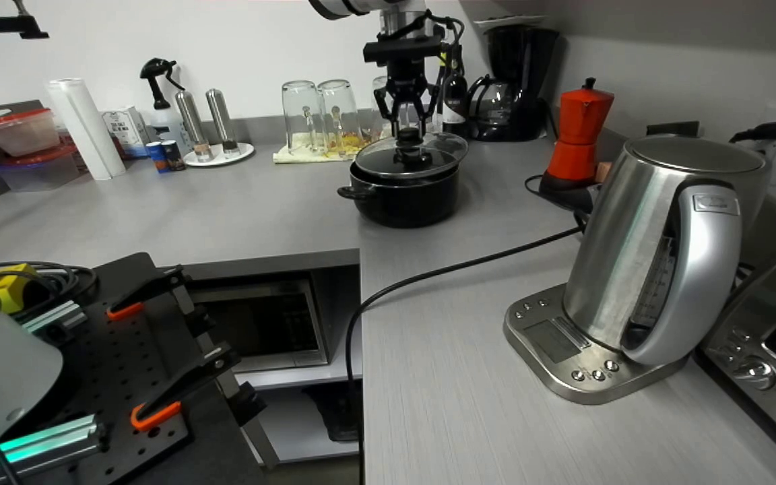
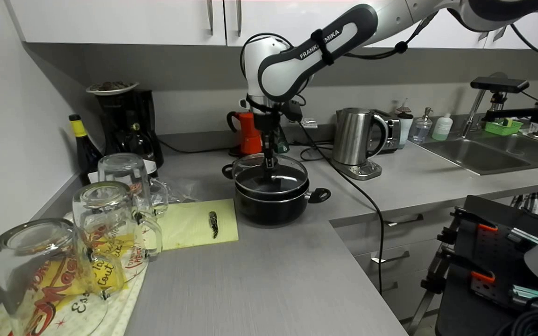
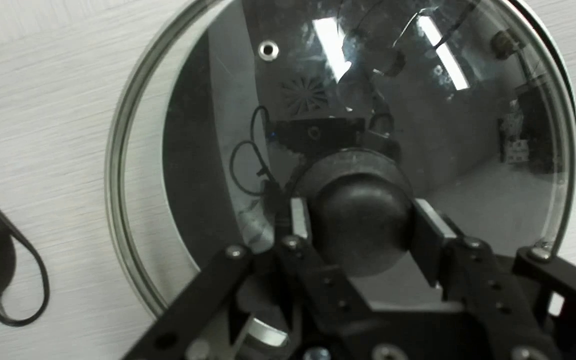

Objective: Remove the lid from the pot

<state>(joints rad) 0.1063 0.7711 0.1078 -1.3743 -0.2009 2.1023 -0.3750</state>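
The lid is a glass disc with a metal rim; it shows in both exterior views and fills much of the wrist view. Its dark knob sits between my fingers, touched on both sides. My gripper points down and is shut on this knob; it also shows in an exterior view. The black pot stands directly below on the counter, also seen in an exterior view. The lid appears slightly raised and off-centre: in the wrist view its rim reaches past the pot's edge at left.
Upturned glass mugs and a yellow cloth lie beside the pot. A coffee maker, wine bottles and a red moka pot stand behind. A steel kettle and a black cable are nearby.
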